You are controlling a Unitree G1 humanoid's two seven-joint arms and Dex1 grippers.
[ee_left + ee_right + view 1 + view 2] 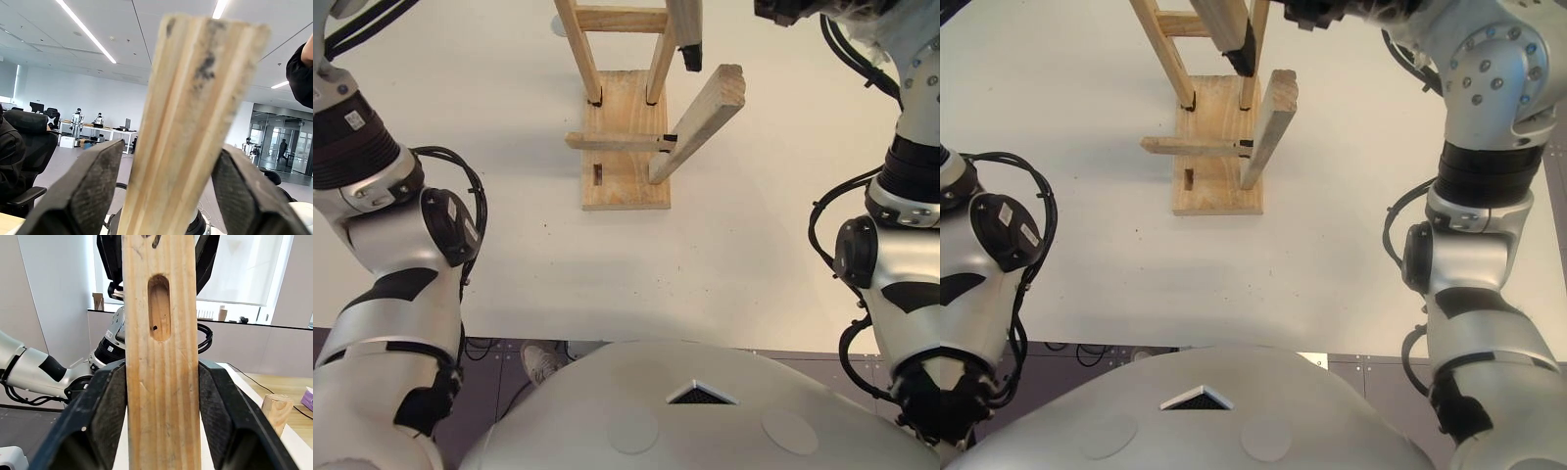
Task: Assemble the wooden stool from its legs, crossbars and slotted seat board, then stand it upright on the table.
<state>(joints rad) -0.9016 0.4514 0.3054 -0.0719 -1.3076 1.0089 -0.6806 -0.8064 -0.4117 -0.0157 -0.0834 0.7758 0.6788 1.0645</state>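
Right wrist view: right end effector point(163, 382) clamped tight on a slotted leg point(142, 308), both pads point(102, 401) against the wood, held up beside the far legs point(579, 49). Those two stand in the seat board point(625, 191), top crossbar point(619, 19) between them. Board lies flat mid-tabletop point(754, 245). A third leg point(700, 122) tilts at its near right corner, lower crossbar point(612, 141) sticking out left. Its near-left slot point(598, 174) is empty. A wooden piece point(205, 98) points up from the left end effector point(171, 166); can't tell the grip.
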